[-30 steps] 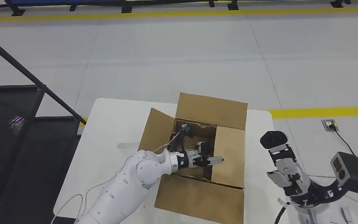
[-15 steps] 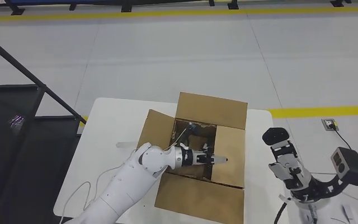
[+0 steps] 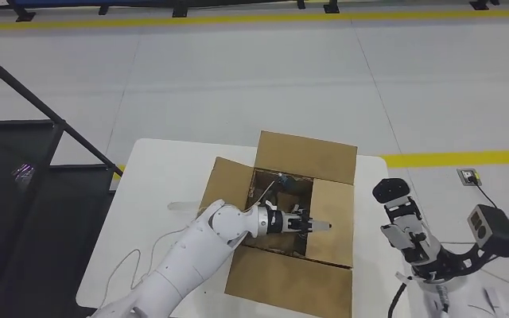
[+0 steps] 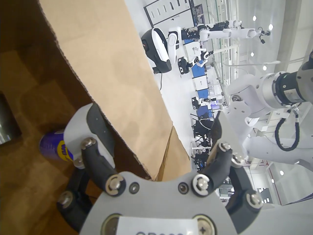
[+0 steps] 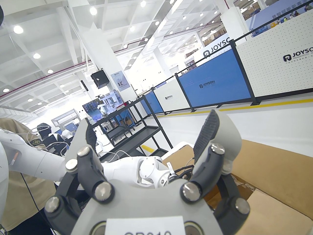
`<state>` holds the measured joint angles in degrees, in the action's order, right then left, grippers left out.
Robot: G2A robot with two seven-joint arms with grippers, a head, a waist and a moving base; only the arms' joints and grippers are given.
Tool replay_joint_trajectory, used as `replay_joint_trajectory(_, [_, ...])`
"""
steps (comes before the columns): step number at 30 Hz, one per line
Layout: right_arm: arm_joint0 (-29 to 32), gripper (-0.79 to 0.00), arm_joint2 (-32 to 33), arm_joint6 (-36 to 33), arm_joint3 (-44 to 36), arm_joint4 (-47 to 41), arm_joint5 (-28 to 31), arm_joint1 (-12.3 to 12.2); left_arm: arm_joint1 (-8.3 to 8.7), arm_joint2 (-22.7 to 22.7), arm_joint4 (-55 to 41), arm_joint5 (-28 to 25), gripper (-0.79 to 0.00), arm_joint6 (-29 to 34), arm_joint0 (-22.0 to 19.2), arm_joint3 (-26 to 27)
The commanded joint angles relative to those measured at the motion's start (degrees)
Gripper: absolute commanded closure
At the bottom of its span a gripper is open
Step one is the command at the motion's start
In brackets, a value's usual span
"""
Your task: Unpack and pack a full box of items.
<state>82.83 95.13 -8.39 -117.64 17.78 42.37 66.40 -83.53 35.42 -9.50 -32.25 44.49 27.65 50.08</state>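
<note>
**Top view:** box (image 3: 305,157) open on the counter (image 3: 159,179). The left pincer (image 3: 308,225) reaches in over the box's side flap (image 3: 330,208). The left arm is the nearer one; the right arm is well apart, beside the box.

**Left wrist view:** left pincer (image 4: 151,118) fingers apart. The flap's (image 4: 105,57) torn edge runs between them, long axis away from the wrist. One finger is inside the box, just above a blue can (image 4: 51,145) standing on the bottom. Plain brown corrugated board, likely floppy.

**Right wrist view:** right pincer (image 5: 149,121) apart, empty, raised, with the box (image 5: 269,155) beyond it.
</note>
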Motion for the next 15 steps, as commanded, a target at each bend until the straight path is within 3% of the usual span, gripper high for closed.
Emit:
replay_joint_trajectory(1, [0.0, -0.785, 0.02, 0.21, 0.13, -0.13, 0.12, 0.0, -0.27, 0.33, -0.54, -0.73, -0.785, 0.15, -0.26, -0.32])
replay_joint_trajectory(15, [0.24, -0.785, 1.68, 2.1, 0.05, -0.63, 0.62, -0.04, -1.7, 1.83, -0.77, -2.7, -0.785, -1.57, -1.04, 2.14])
